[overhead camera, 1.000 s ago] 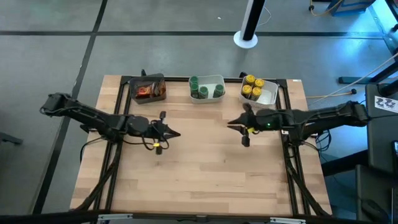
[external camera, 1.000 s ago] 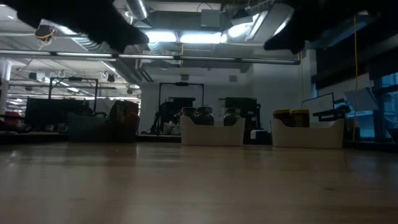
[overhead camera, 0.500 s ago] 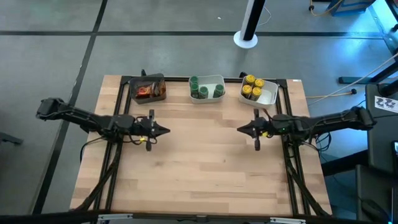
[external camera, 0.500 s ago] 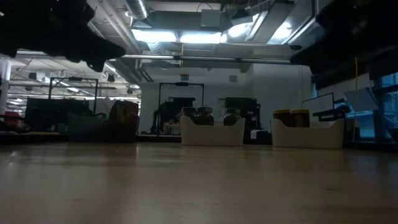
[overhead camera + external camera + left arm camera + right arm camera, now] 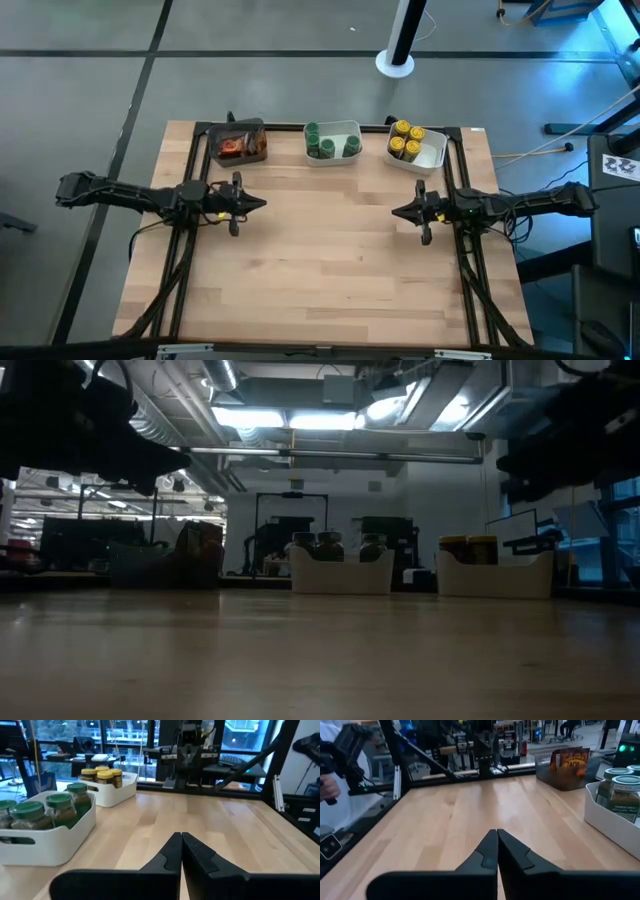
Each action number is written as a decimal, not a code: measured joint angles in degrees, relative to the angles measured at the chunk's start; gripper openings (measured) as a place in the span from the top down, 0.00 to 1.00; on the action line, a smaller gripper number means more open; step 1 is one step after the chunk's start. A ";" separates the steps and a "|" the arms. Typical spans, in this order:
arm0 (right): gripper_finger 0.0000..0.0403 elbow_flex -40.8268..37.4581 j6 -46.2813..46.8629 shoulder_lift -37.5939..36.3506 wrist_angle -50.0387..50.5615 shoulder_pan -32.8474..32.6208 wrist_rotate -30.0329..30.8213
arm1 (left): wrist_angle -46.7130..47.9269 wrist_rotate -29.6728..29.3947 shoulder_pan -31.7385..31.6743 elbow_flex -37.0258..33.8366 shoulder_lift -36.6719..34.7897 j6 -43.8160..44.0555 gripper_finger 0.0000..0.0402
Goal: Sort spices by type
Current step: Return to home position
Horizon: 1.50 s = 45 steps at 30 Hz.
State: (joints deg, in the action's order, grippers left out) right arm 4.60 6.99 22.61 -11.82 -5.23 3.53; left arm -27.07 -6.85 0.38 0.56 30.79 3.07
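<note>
The left gripper (image 5: 262, 204) hangs above the left part of the wooden table (image 5: 320, 290), its arm reaching in level from the left edge. The jaws point toward the middle. In the left wrist view the two dark fingers (image 5: 170, 852) are pressed together with nothing between them.

Three bins stand in a row along the far edge of the table, well apart from both grippers. The dark bin (image 5: 212, 146) is on the left and holds a reddish-brown seasoning packet (image 5: 232, 148). In the right wrist view that packet (image 5: 568, 761) stands upright against the bin's wall.

Just beside it, in the middle of the row, a white bin (image 5: 333, 163) holds the green-lidded spice jars (image 5: 327, 148). They stand upright and close together.

To its right, a second white bin (image 5: 433, 156) sits slightly askew and holds the yellow-lidded spice jars (image 5: 405, 141), packed toward its left end. The left wrist view shows both sets upright in separate bins, the green-lidded jars (image 5: 30, 814) nearer and the yellow-lidded ones (image 5: 102, 775) farther.

The right gripper (image 5: 395, 212) hangs above the right part of the table, facing the left one across bare wood. Its arm stretches in from the right edge. In the right wrist view its fingers (image 5: 507, 854) are likewise closed tight on nothing.

From table height, both arms show only as dark shapes in the upper corners.
</note>
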 joint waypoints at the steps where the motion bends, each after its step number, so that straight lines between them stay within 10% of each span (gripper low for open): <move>1: 0.99 -0.64 0.13 -1.12 0.01 0.00 -0.03 | -0.13 0.99 -0.78 0.00 -0.11 -0.06 1.00; 16: 0.98 -3.91 1.76 -13.27 9.37 0.00 1.86 | 2.87 5.40 -7.58 -0.02 -2.23 0.88 1.00; 30: 0.98 -4.04 1.69 -17.16 10.24 0.00 0.26 | 25.69 2.67 -9.07 -0.02 -21.59 3.32 1.00; 45: 0.98 -4.11 1.63 -17.11 9.74 0.00 0.02 | 26.34 3.29 -9.01 0.07 -30.51 -0.23 1.00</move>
State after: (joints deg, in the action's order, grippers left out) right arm 0.49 8.62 5.50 -2.08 -5.23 3.55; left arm -0.73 -3.57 -8.62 0.62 0.27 2.84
